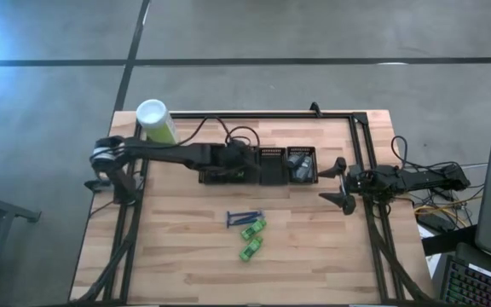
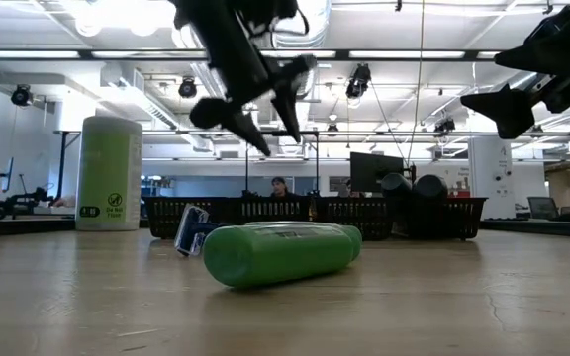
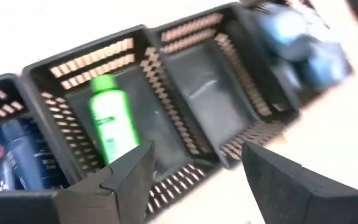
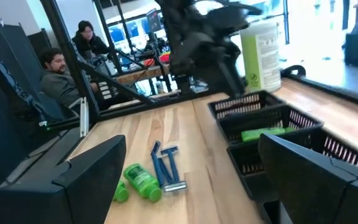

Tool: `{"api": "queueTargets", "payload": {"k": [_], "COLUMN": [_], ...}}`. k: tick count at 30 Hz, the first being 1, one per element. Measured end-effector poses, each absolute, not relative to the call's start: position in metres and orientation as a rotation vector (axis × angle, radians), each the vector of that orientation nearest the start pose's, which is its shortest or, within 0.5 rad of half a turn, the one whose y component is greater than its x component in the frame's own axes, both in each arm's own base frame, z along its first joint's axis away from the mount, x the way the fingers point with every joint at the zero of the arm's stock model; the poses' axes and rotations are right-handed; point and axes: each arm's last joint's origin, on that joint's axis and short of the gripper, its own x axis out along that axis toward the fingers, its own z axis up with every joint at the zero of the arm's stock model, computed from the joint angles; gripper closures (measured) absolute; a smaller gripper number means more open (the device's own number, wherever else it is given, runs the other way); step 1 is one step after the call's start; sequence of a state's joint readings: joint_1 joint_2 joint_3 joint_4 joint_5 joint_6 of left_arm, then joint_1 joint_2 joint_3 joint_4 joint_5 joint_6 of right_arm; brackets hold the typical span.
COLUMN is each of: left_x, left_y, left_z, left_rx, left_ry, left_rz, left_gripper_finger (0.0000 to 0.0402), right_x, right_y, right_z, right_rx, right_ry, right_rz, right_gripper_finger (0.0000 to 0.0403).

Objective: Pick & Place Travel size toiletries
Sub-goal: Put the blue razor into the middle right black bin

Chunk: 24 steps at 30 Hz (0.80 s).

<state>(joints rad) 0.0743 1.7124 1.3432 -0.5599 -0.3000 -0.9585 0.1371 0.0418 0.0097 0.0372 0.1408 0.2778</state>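
My left gripper [image 1: 233, 159] hangs open and empty above the row of black mesh bins [image 1: 271, 176]. Its wrist view shows a bright green tube [image 3: 112, 121] lying flat on one bin's floor, navy tubes [image 3: 11, 155] in the bin beside it, and grey bottles [image 3: 297, 43] in the end bin. On the table lie two green tubes [image 1: 252, 239] and thin blue razors [image 1: 244, 218], all resting on their sides; the right wrist view also shows the tubes [image 4: 138, 180] and razors [image 4: 166, 168]. My right gripper [image 1: 337, 183] waits open at the table's right side.
The tall pale-green canister [image 1: 156, 121] stands at the far left corner, behind the left arm. A black frame rail [image 1: 361, 145] runs along the far and right edges. Bare wood lies near the loose items. People sit in the room beyond [image 4: 58, 71].
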Motion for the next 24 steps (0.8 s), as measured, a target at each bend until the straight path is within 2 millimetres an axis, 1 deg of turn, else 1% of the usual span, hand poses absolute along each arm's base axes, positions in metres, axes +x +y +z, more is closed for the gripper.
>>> {"api": "queueTargets", "payload": {"k": [2, 6, 9, 13, 14, 16, 18, 22, 24], "left_x": [0.36, 0.353, 0.347, 0.34, 0.338, 0.337, 0.335, 0.333, 0.332], "left_y": [0.026, 0.011, 0.001, -0.01, -0.013, -0.02, -0.028, -0.045, -0.052], "left_z": [0.264, 0.27, 0.272, 0.267, 0.265, 0.261, 0.258, 0.258, 0.258], "left_rx": [-0.732, -0.727, -0.735, -0.758, -0.752, -0.721, -0.67, -0.592, -0.573], "left_ry": [0.687, 0.701, 0.734, 0.864, 0.892, 0.931, 0.956, 0.988, 0.995], "left_rz": [0.711, 0.677, 0.673, 0.62, 0.598, 0.554, 0.514, 0.436, 0.412], "left_gripper_finger": [0.0156, 0.0157, 0.0156, 0.0158, 0.0158, 0.0158, 0.0158, 0.0158, 0.0158], "right_x": [0.099, 0.099, 0.099, 0.098, 0.098, 0.097, 0.096, 0.095, 0.094], "right_y": [0.009, 0.009, 0.009, 0.009, 0.008, 0.007, 0.006, 0.006, 0.006], "right_z": [0.168, 0.167, 0.172, 0.182, 0.184, 0.186, 0.189, 0.194, 0.197], "right_rx": [0.259, 0.292, 0.417, 0.761, 0.808, 0.87, 0.92, 0.933, 0.973], "right_ry": [-0.014, -0.011, -0.065, -0.161, -0.184, -0.23, -0.263, -0.311, -0.344], "right_rz": [-0.018, -0.021, -0.01, 0.034, 0.026, -0.003, 0.011, 0.037, 0.063], "right_gripper_finger": [0.0039, 0.0039, 0.0039, 0.0039, 0.0039, 0.0039, 0.0039, 0.0039, 0.0039]}}
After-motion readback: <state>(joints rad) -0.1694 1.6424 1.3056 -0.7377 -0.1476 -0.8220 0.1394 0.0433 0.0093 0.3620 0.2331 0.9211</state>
